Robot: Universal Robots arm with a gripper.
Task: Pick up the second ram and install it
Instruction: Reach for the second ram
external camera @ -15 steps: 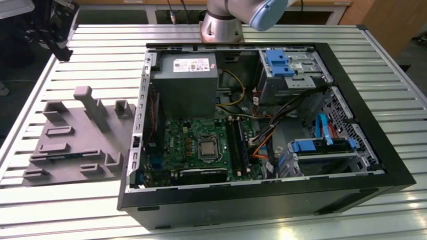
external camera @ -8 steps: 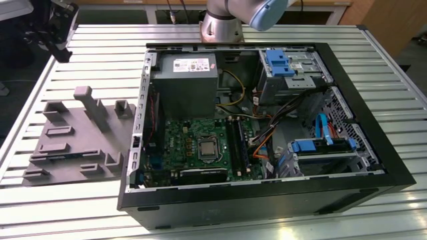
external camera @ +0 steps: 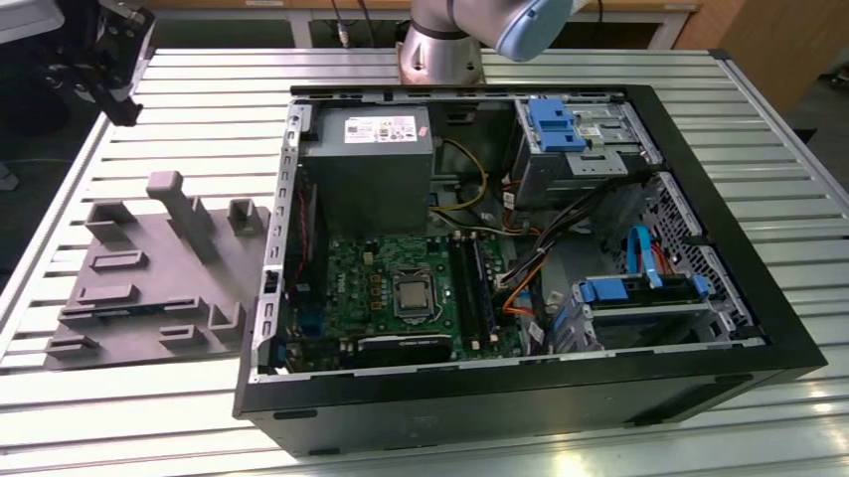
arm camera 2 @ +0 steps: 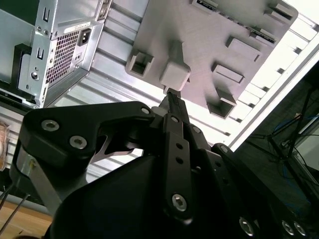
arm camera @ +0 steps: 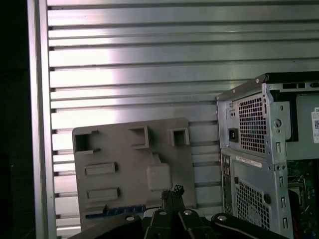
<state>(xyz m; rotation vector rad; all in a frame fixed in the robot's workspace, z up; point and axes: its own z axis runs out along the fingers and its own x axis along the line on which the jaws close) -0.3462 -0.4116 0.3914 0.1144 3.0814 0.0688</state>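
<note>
Second ram (arm camera: 117,210) lies on the grey block (arm camera: 114,149), well away from the closed, empty claw (arm camera: 173,191).

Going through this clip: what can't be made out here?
Dark-blue strip on the grey plastic block with upright posts: first wrist view, partly behind the black pincer; cannot tell if it is the second ram.
Long black slots of the green board: exterior view, too small to tell whether filled.
Open metal computer case: first wrist view, cut by the edge.
</note>
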